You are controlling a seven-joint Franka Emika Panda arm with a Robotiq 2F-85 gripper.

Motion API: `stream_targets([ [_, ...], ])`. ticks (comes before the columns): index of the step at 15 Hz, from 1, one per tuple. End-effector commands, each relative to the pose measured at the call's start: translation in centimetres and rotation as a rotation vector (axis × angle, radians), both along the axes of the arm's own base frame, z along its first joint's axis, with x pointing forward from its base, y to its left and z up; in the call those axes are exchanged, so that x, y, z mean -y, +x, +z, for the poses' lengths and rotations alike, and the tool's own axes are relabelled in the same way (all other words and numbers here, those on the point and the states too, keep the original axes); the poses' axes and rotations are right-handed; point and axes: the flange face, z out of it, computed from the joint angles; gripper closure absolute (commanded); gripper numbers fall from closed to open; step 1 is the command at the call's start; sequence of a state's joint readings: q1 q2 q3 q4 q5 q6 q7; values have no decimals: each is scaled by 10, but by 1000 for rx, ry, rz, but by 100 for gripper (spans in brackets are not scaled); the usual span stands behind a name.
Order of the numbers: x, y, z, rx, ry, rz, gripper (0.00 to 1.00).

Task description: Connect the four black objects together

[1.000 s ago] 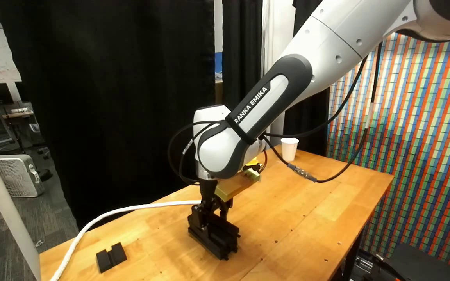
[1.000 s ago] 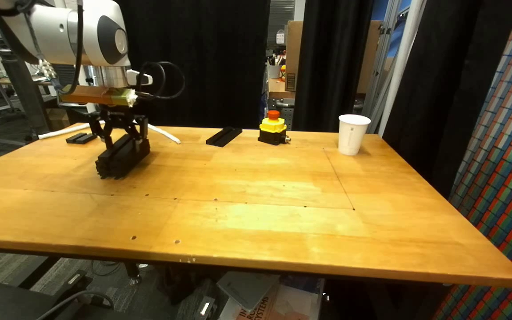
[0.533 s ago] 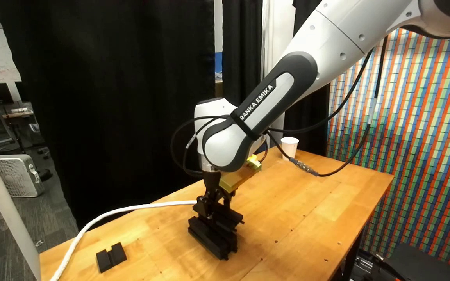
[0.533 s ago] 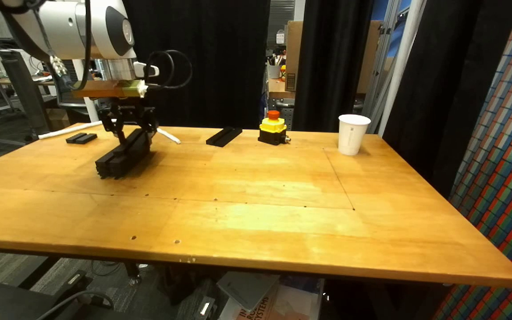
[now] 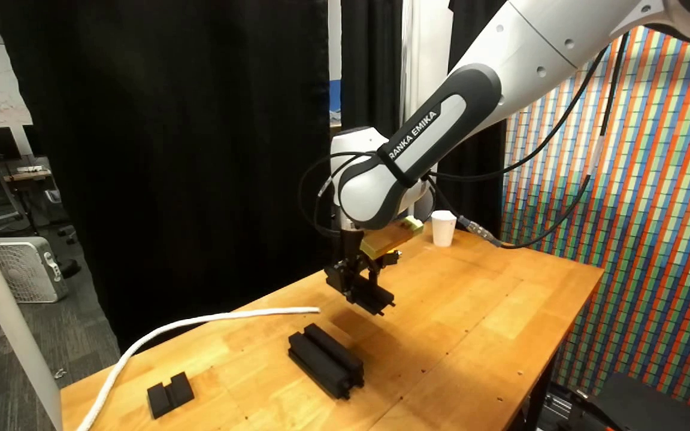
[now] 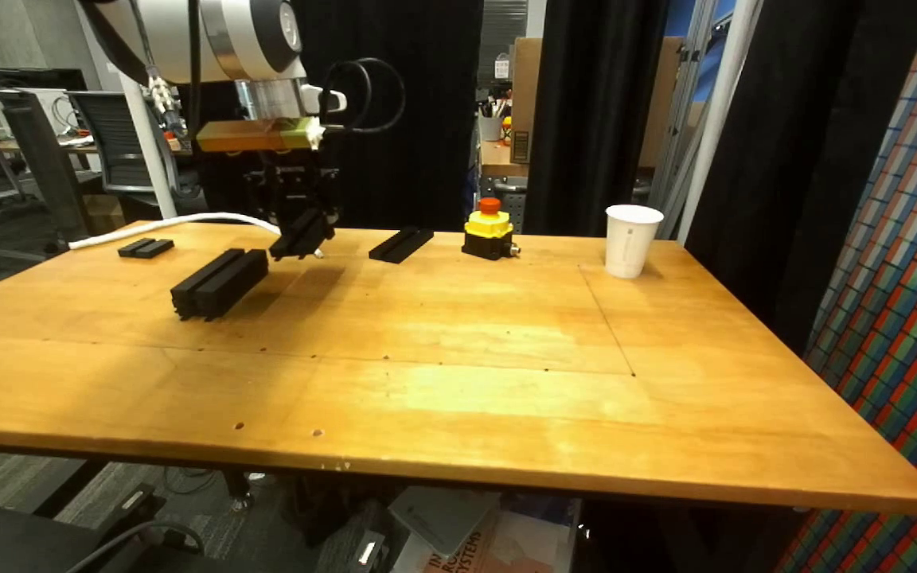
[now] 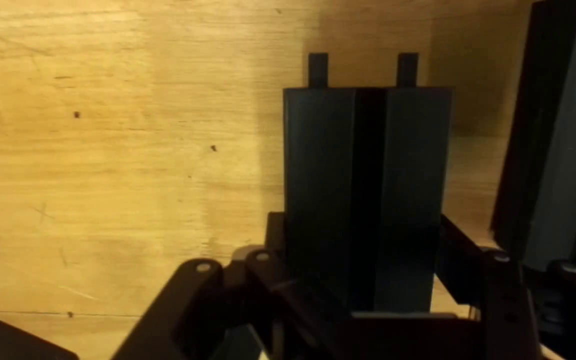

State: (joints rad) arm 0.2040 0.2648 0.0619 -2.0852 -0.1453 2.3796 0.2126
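Above tabletop point(image 6: 474, 318): black bar point(image 7: 365, 195) pinched in pincer point(image 7: 363, 240)

Bar is gripped across its width, clear of tabletop, two end pegs point(image 7: 317, 70) exposed. Judged stiff, fairly light, smooth enough to slip; pegs possibly fragile. Best held mid-length on flat flanks, pegs kept free. Black block point(image 5: 324, 362) is seen on tabletop, apart from bar; one piece or several can't be told. White cord point(image 5: 225, 316) and tabletop edge by black curtain point(image 5: 171, 179) are near bar; most room for moving is judged to lie toward opposite edge.
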Motion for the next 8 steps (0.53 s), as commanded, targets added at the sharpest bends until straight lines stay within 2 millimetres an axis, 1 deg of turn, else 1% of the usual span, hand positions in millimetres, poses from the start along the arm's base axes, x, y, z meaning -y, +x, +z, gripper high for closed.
stream_targets([
  [1, 48, 19, 9, -2, -10, -90, 55],
  [2, 64, 23, 8, 0, -5, -137, 55],
  [4, 103, 28, 11, -4, 32, -269, 55],
  [6, 138, 28, 13, -8, 71, -372, 55],
  [8, 166, 26, 13, -14, 114, -477, 55],
])
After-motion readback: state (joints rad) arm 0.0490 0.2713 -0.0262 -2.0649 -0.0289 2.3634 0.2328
